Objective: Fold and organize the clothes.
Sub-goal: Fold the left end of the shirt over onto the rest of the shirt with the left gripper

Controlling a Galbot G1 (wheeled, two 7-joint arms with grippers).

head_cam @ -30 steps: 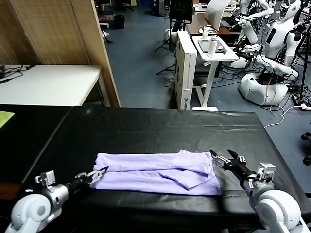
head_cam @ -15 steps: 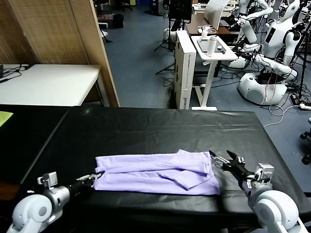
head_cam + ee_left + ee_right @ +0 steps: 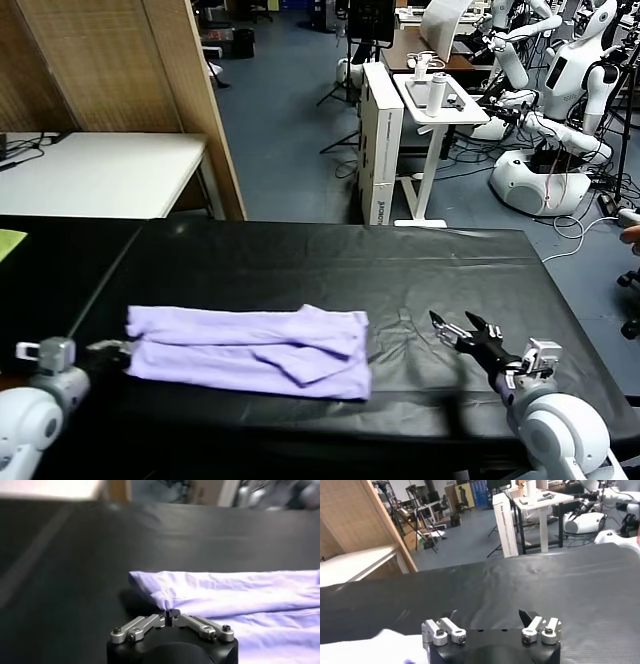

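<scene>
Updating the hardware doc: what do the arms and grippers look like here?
Both arms end in rounded white shells with black forearm sections and a small grey block on each wrist. The left gripper and right gripper share a build: black rounded housing, bare silver metal finger links with dark screw heads, black fingertips. No loose cables or markings visible.

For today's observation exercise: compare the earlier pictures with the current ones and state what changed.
The left gripper, shut on the T-shirt's edge, has dragged it across the black table toward the robot's left. The right gripper, open, stayed put, now apart from the shirt, which remains folded.
</scene>
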